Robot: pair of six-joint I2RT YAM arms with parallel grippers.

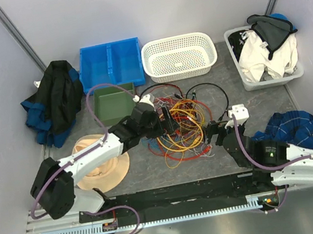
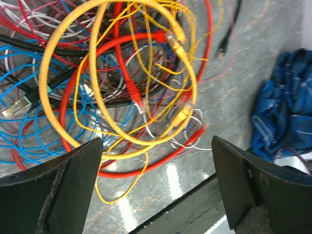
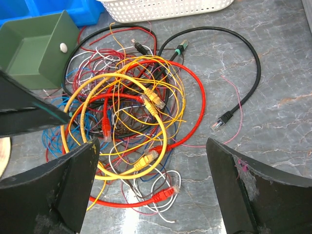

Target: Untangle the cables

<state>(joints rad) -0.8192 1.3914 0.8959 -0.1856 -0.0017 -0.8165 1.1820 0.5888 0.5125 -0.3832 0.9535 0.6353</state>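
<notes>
Dark jacket is dumped at the far-left edge of the table, with a straw hat nearer the front, under the left arm. Blue bin sits at the back edge, green box just in front of it. Left gripper is spread wide with nothing in it, over the cables. They're a messy yellow, red, blue and white pile mid-table, near the white basket. One black cable loops out the right side. Right gripper is wide and empty too, at the pile's near-right side. Grey tub of clothes is in the back-right corner, blue plaid cloth by the right edge.

cables cut off left, hat half hidden
</notes>
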